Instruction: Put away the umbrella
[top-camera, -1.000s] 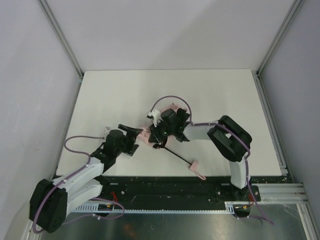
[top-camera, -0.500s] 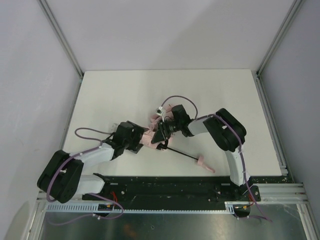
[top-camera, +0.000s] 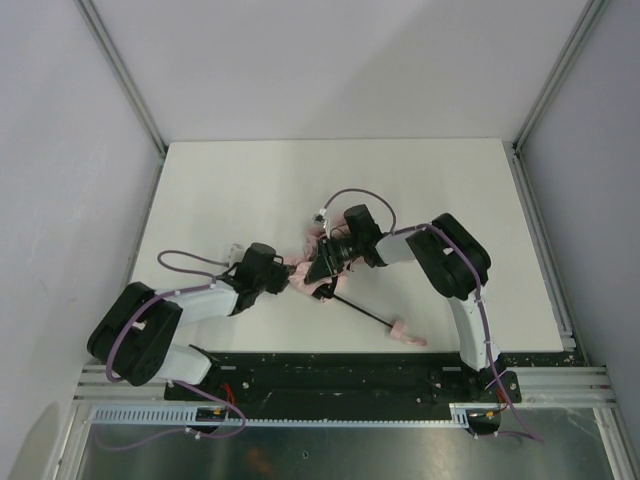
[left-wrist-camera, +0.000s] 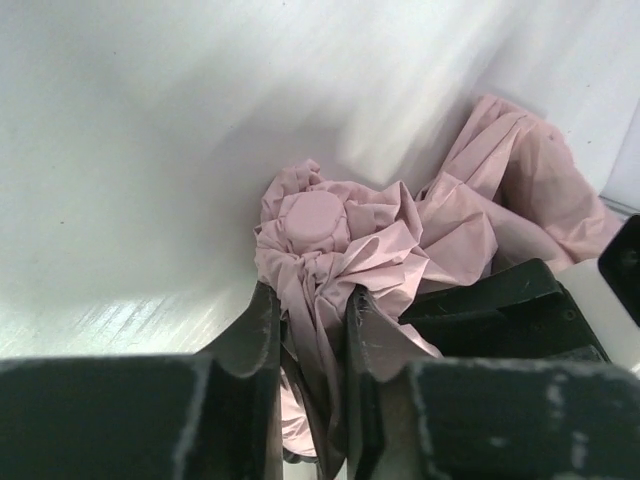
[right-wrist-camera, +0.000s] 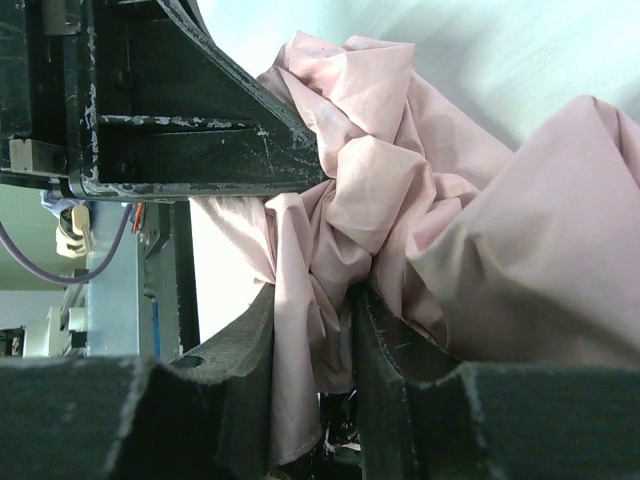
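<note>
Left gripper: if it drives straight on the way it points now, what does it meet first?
The umbrella: the left gripper is shut on its bunched pink fabric, and more folds, with the round cap, lie directly ahead.

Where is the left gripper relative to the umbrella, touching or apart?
Touching. The left wrist view shows the left gripper clamping the umbrella between its fingers.

A white table (top-camera: 250, 190) is seen in the middle of the frame, enclosed by plain pale grey walls (top-camera: 330, 60) with aluminium posts (top-camera: 120, 75) slanting in from the upper corners, while a black rail (top-camera: 300, 372) and a grey metal sheet (top-camera: 350, 452) are laid along the bottom edge, under even light
</note>
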